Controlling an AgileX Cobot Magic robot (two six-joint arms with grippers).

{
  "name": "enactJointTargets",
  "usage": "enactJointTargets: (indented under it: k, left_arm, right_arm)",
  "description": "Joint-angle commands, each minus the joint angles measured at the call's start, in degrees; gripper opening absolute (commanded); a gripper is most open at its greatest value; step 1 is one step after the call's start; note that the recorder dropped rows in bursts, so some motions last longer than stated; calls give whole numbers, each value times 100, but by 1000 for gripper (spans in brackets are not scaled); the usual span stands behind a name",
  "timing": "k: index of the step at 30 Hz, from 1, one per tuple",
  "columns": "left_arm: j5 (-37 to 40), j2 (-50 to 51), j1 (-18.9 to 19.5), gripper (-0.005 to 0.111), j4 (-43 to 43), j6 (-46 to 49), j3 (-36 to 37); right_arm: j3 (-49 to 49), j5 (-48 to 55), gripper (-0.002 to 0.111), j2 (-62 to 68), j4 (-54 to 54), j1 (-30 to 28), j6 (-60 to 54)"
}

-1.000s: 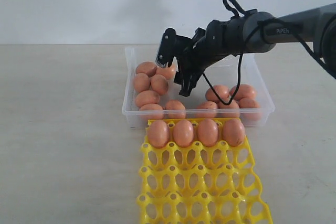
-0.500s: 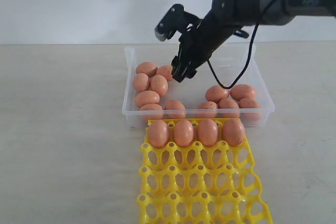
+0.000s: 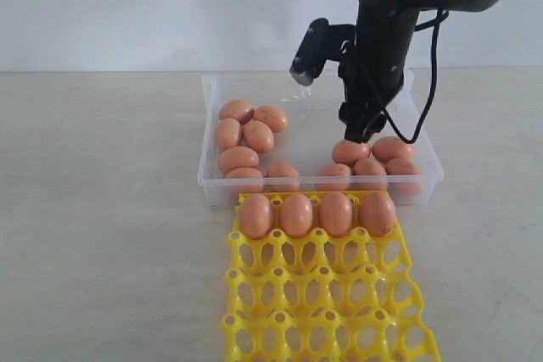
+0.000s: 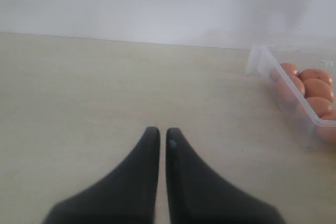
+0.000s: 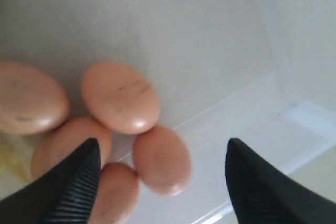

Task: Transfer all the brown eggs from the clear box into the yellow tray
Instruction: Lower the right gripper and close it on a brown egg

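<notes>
Our right claw (image 3: 329, 106) hangs apart above the right brown eggs (image 3: 370, 163) in the clear box (image 3: 204, 177); our left claw (image 4: 159, 132), together, overlooks the table (image 4: 79, 87).

Tray (image 3: 327, 275) in front of the box (image 3: 310, 137)
Four eggs (image 3: 296, 214) fill its row nearest the box (more lie inside, left and right).

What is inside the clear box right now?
Only brown eggs, in two clusters inside the clear box: about seven left, five right. The open, empty right end effector hangs over the right cluster; the arm hides part of the far floor behind it.
</notes>
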Motion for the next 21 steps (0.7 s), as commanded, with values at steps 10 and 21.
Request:
enactJointTargets:
  k: [10, 21]
  left_arm:
    - [-75, -13, -20, 4, 21, 24, 23]
    - [-75, -13, -20, 4, 21, 24, 23]
  right_arm:
    - [-14, 554, 45, -141, 918, -7, -1530]
    - [-5, -311, 57, 306, 1068, -7, -2367]
